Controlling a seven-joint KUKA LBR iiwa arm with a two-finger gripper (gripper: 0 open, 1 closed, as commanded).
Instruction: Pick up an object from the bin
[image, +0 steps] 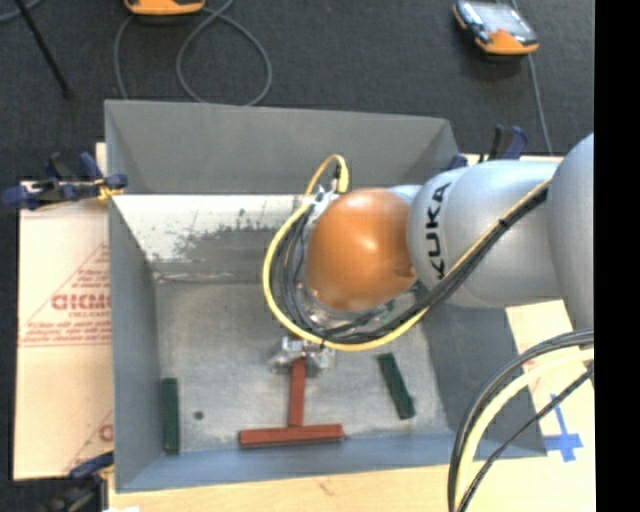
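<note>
Two dark green bars lie flat inside the bin (280, 150). The left green bar (170, 415), in the lower left of the frame, runs almost straight up and down. The right green bar (396, 386), lower centre-right, slants with its upper end leaning left. The two are well apart. A small dark speck (198, 415) sits just right of the left bar. On the dark floor (350, 60) along the top lie an orange-and-black device (165, 4) at upper left, a second one (497, 25) at upper right, and a thin looped cable (179, 62) between them.
</note>
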